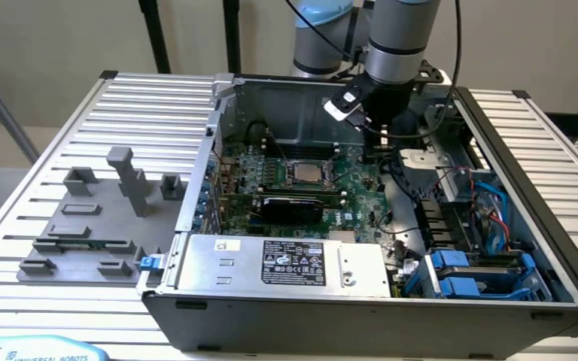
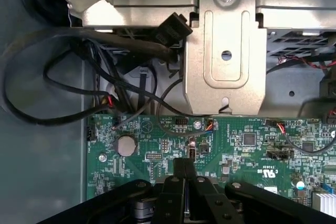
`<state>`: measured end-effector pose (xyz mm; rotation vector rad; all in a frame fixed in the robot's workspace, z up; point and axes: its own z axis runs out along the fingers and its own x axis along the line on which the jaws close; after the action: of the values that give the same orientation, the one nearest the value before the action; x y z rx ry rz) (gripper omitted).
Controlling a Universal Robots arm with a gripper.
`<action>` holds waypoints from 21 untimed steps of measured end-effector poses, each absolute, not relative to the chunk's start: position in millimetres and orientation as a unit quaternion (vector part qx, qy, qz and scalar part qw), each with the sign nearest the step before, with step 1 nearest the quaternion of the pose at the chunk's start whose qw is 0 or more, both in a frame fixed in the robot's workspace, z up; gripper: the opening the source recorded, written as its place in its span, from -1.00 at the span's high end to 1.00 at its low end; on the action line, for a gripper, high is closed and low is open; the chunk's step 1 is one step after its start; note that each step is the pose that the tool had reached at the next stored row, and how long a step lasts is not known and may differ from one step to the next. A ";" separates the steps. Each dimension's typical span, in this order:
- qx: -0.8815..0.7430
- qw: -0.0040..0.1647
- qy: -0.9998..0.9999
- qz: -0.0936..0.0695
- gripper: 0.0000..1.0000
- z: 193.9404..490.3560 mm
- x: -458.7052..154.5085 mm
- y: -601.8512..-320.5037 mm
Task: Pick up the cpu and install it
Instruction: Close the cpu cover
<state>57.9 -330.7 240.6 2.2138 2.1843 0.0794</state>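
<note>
A big open computer case lies on the tabletop. The cpu is a small shiny square. It sits flat in the black socket in the middle of the green board. The robot arm reaches down into the case. Its claw is pressed together and hangs just above the green board, near a round silver battery. The claw is a little way from the cpu, toward the exterior view's right. A grey power box lies at the near side of the case.
</note>
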 end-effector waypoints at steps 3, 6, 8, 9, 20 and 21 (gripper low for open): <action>0.712 0.003 0.702 0.014 0.79 240.5 57.9 -331.2; 0.712 -0.008 0.702 0.003 0.79 240.5 57.9 -332.2; 0.712 -0.013 0.702 -0.003 0.79 240.5 57.7 -333.0; 0.712 -0.016 0.702 -0.005 0.79 240.4 57.3 -333.2; 0.711 -0.044 0.701 -0.032 0.79 240.3 36.1 -334.1; 0.711 -0.046 0.701 -0.034 0.79 240.3 33.1 -334.1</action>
<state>33.1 -334.1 240.3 2.3004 2.2699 -0.1108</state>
